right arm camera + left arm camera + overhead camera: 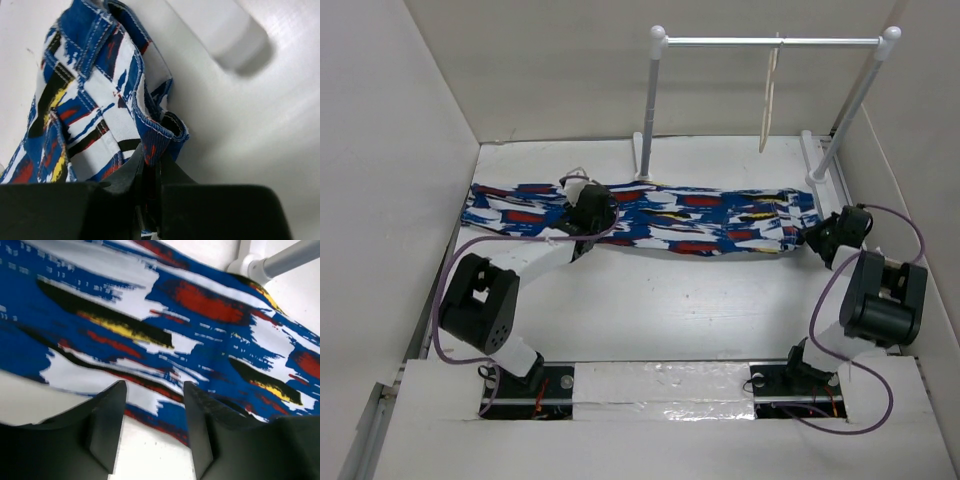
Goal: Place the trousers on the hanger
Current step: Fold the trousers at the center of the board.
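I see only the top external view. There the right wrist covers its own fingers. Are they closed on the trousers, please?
Observer: Yes. In the right wrist view the right gripper is shut on a stitched edge at the end of the trousers.
Operator: Thank you. And the left one, does it grip the cloth too?
Observer: No. The left wrist view shows the left gripper open, with its fingers apart at the near edge of the cloth and pinching nothing.
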